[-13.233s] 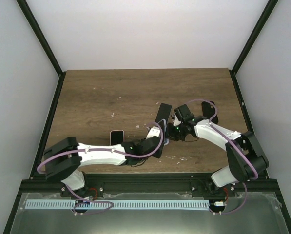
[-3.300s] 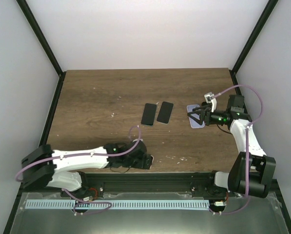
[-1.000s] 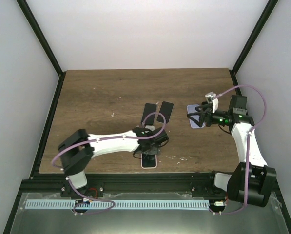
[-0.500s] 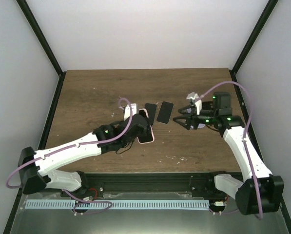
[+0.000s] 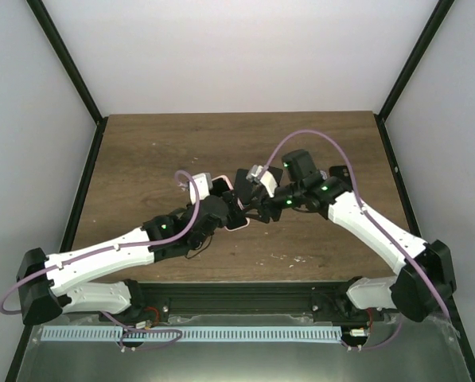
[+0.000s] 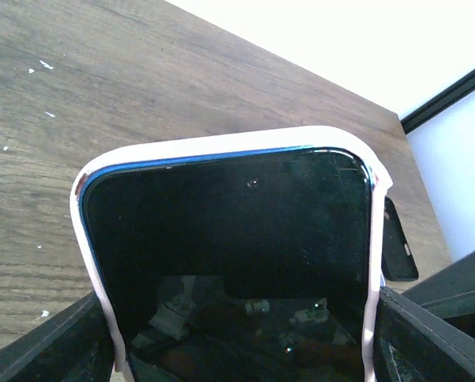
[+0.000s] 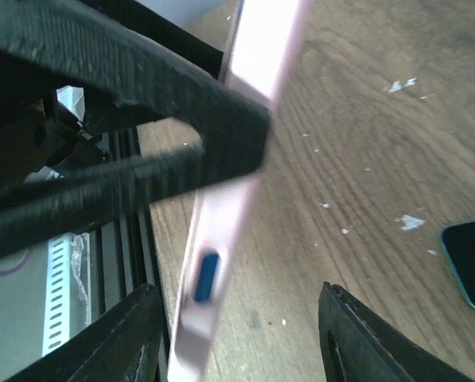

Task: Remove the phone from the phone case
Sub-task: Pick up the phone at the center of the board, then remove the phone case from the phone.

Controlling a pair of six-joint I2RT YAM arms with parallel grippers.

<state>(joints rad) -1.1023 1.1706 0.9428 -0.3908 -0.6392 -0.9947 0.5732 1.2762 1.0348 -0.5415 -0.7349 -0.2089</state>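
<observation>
Dark brown wood tabletop [image 5: 157, 151] with little white specks [image 6: 46, 65] on it, boxed in by plain white walls [image 5: 237, 56] and black frame posts [image 5: 62, 56]. The phone case [image 6: 221, 139] is pinkish white with the phone [image 6: 229, 239] sitting inside it, black screen showing, and the whole thing is held up off the wood near the middle. The left claw [image 5: 221, 208] is clamped on the case's lower end, one finger on each side edge. The right claw [image 7: 237, 294] comes at the case from the other side, jaws apart and straddling its thin edge; can't tell if they touch it. That edge has a small blue button [image 7: 207, 278]. A bare dark phone [image 5: 243, 178] lies flat just behind the case, partly hidden by the right wrist. Further right of the case there's a pale lilac thing [image 5: 338, 170] mostly hidden behind the right arm. Purple cables [image 5: 301, 137] loop over both arms.
</observation>
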